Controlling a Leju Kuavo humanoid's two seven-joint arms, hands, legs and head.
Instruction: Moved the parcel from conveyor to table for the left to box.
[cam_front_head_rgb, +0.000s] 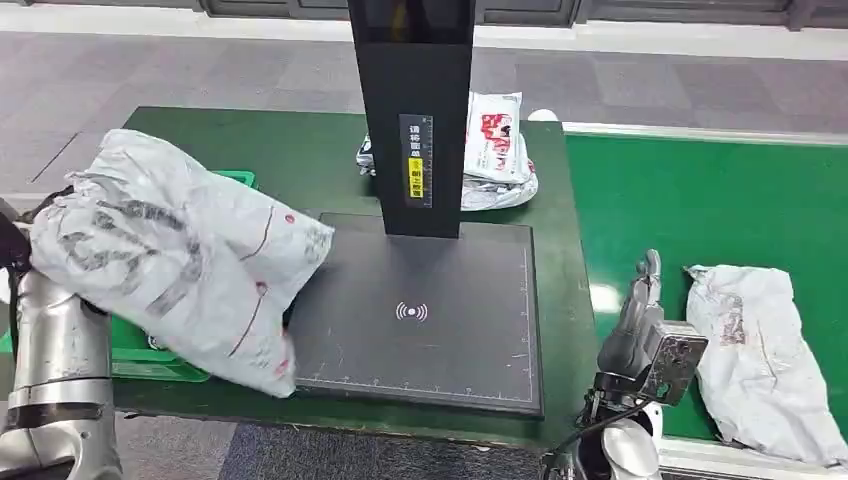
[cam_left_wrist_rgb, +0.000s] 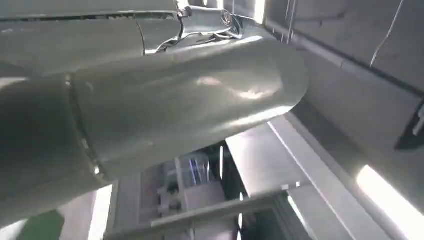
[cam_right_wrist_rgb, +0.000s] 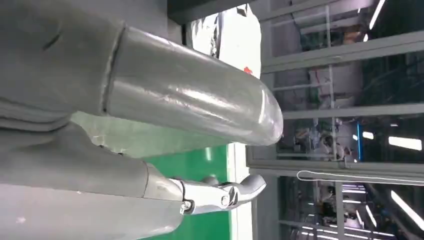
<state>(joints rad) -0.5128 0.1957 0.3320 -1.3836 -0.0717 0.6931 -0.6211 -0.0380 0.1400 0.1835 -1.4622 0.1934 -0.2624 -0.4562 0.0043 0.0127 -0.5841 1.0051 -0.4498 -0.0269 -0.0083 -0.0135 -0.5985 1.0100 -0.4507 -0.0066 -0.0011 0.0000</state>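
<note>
A big grey-white parcel (cam_front_head_rgb: 170, 250) with dark print lies tilted over the green box (cam_front_head_rgb: 150, 355) at the table's left, one corner hanging just short of the front edge. My left arm (cam_front_head_rgb: 55, 350) rises under it, and the parcel hides the hand. In the left wrist view the left hand (cam_left_wrist_rgb: 150, 110) shows its thick thumb and a silver finger against the ceiling, with no parcel seen between them. My right hand (cam_front_head_rgb: 645, 300) stands empty with fingers pointing up at the seam between table and conveyor (cam_front_head_rgb: 700, 200); thumb and fingers are apart (cam_right_wrist_rgb: 190, 100).
Another crumpled white parcel (cam_front_head_rgb: 760, 360) lies on the green conveyor just right of my right hand. A black scanner post (cam_front_head_rgb: 415, 120) stands on a black pad (cam_front_head_rgb: 430, 320) mid-table. More parcels (cam_front_head_rgb: 495, 150) are piled behind the post.
</note>
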